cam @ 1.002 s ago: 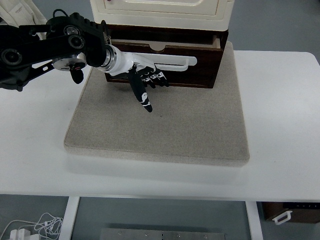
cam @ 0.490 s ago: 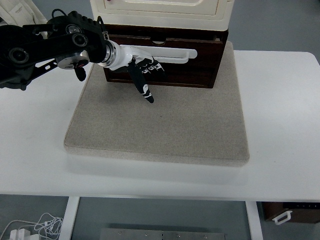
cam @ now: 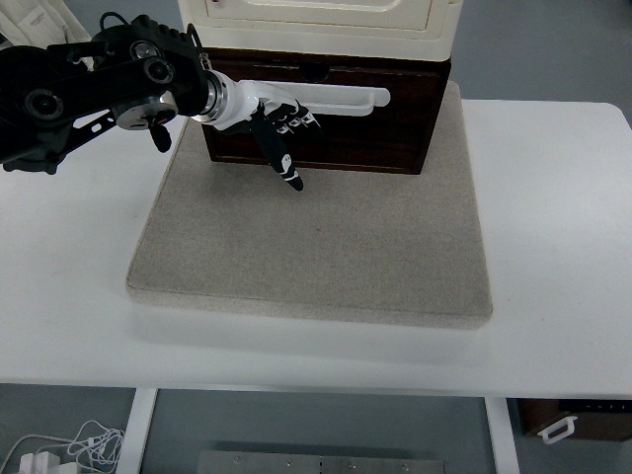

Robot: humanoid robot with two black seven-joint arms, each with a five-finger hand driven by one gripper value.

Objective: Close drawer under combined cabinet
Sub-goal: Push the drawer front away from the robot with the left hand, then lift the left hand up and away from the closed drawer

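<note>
Top view: left hand lies flat on the dark drawer front, fingers outstretched and gripping nothing, thumb angled down; drawer sits nearly flush beneath the cabinet

Left robot hand lies flat against the front of the dark wood drawer, the white handle stretched along it to the right, thumb pointing down over the grey mat. Black arm comes in from the left edge. Drawer front looks nearly flush under the cream cabinet, though the steep angle makes any gap hard to judge. Mat sits on the white tabletop. Cables on the floor, lower left.
</note>
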